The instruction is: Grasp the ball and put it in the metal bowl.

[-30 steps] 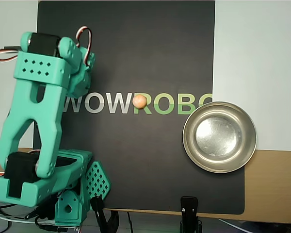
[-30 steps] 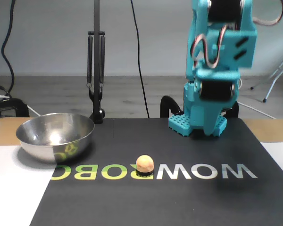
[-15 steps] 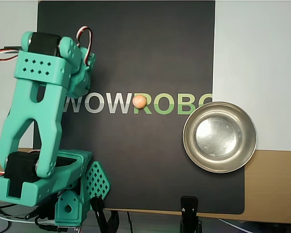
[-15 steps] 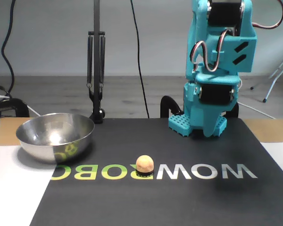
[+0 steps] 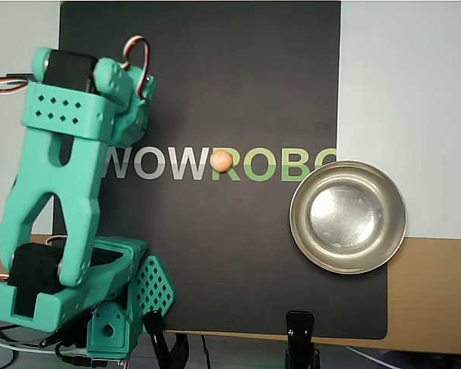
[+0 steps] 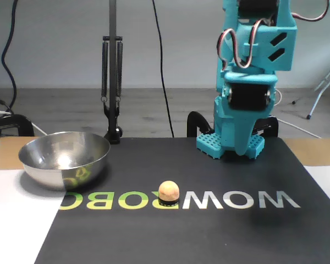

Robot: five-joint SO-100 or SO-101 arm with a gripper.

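A: Starting at the left of the overhead view, we see the teal plastic arm folded over the mat's left edge, around nine o'clock.

B: And its gripper? In the fixed view we see it pointing down near the arm's base, but we cannot tell how far its jaws are parted; nothing shows in its hold.

A: Moving right, the small orange-peach ball rests on the black rectangular mat, on the printed lettering, near centre.

B: Further right, at about four o'clock from the ball, we find the shiny round metal bowl, well apart, overlapping the mat's right edge.
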